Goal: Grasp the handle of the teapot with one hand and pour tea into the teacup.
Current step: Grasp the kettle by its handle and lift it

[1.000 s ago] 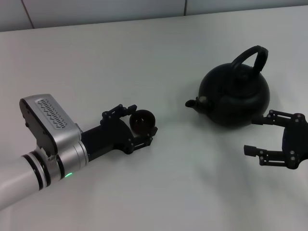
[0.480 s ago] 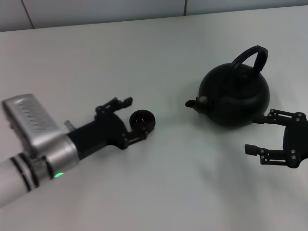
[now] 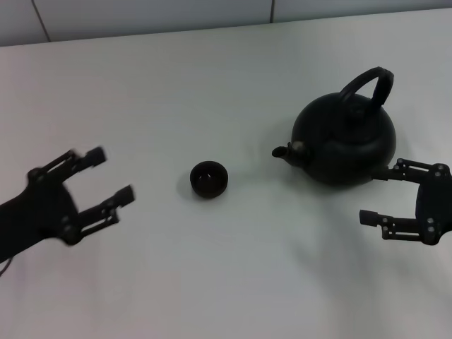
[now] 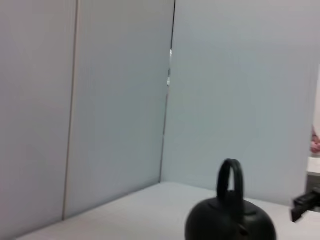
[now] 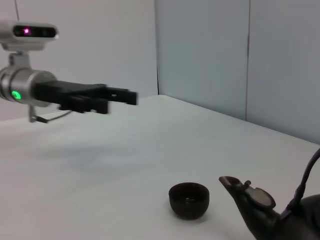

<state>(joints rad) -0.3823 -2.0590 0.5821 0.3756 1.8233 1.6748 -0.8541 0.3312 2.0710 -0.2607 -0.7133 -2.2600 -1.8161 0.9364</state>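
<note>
With the teacup (image 3: 209,178) standing free mid-table near the spout, my left gripper (image 3: 106,176) open and well clear, I should lift my open right gripper (image 3: 380,194), low beside the teapot (image 3: 345,140), and close squarely on the handle (image 3: 367,83).

Head looks down; wrists low (all share teapot (image 3: 344,141)).

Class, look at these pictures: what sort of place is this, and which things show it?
Probably a robot test bench in a lab: a bare white table against plain grey wall panels, holding only a teapot and teacup between two grippers.
</note>
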